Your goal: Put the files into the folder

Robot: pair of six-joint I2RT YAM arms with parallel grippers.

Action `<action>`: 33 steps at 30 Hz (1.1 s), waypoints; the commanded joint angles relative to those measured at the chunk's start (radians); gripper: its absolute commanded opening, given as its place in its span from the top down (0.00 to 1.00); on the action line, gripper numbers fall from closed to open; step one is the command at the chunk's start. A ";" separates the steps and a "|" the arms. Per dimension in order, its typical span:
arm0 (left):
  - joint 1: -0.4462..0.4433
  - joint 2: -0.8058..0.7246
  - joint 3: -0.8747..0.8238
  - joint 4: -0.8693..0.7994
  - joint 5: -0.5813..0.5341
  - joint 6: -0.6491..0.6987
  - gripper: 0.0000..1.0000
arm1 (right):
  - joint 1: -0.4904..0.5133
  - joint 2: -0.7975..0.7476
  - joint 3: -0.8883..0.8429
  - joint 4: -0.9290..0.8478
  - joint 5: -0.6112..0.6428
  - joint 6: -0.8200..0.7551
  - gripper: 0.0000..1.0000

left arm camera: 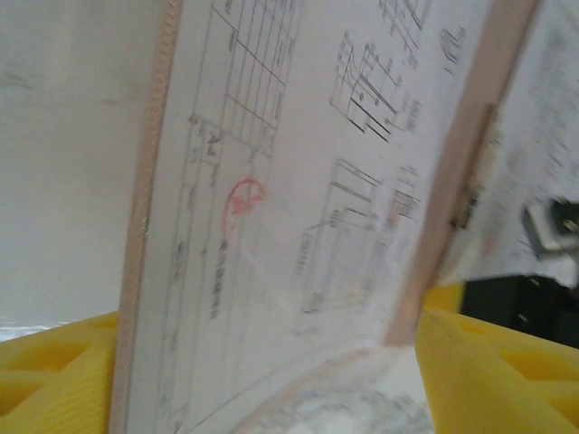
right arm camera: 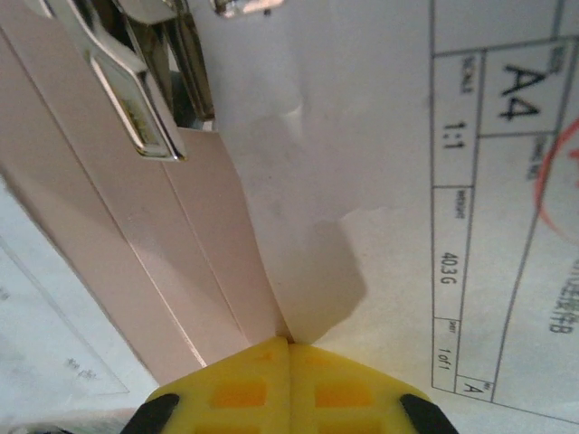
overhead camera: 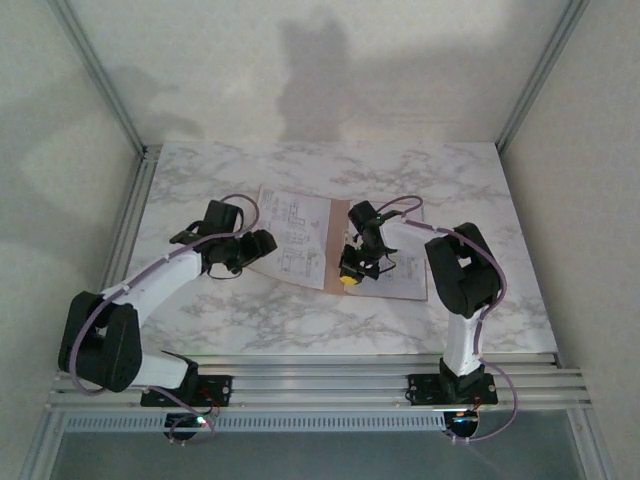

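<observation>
Pinkish-brown folder (overhead camera: 400, 272) lies open mid-table. The files (overhead camera: 295, 235) lie on both its halves, with a metal clip (right arm camera: 136, 99) on the card. Legible: "A4", "1:1", "40.3G", "1 of 1"; the red round stamp is unreadable. Left gripper (overhead camera: 262, 243) sits at the folder's 9 o'clock edge, fingers spread. Right gripper (right arm camera: 289, 362) is pinched tight on a sheet corner.

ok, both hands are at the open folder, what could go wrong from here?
1. The right hand is shut right at the edge of the files, by the spine of the folder; a pull could crease or tear the thin paper.
2. The left hand is open astride the folder's edge and the sheet on it; closing may grab both together.
3. The metal clip sits close and could snag a sheet.
</observation>
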 commanded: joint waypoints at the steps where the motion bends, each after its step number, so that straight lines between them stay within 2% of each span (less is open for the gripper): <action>1: -0.039 -0.047 0.035 0.026 0.085 -0.032 0.31 | 0.012 0.098 -0.054 -0.086 0.142 -0.009 1.00; 3: -0.057 -0.058 0.045 0.024 0.087 -0.038 0.35 | 0.010 0.097 -0.056 -0.086 0.143 -0.008 1.00; 6: -0.074 -0.064 0.058 0.013 0.074 -0.039 0.48 | 0.012 0.092 -0.062 -0.084 0.144 -0.007 1.00; 8: -0.078 -0.061 0.063 0.005 0.059 -0.036 0.63 | 0.012 0.089 -0.063 -0.080 0.144 -0.005 1.00; 10: -0.086 -0.052 0.077 -0.015 0.034 -0.025 0.81 | 0.012 0.079 -0.066 -0.068 0.142 -0.002 0.99; 13: -0.102 -0.022 0.120 -0.085 -0.035 0.020 1.00 | 0.010 0.045 -0.073 -0.021 0.117 -0.005 0.90; 18: -0.112 0.016 0.191 -0.210 -0.157 0.100 1.00 | 0.010 -0.044 -0.074 0.098 0.031 -0.001 0.66; 22: -0.112 0.035 0.258 -0.332 -0.276 0.156 1.00 | 0.005 -0.139 -0.044 0.138 0.010 0.003 0.53; 25: -0.112 0.039 0.298 -0.412 -0.353 0.186 1.00 | -0.019 -0.193 -0.016 0.124 0.039 0.005 0.48; 33: -0.112 0.043 0.373 -0.586 -0.546 0.204 1.00 | -0.163 -0.276 -0.103 0.074 0.149 0.057 0.50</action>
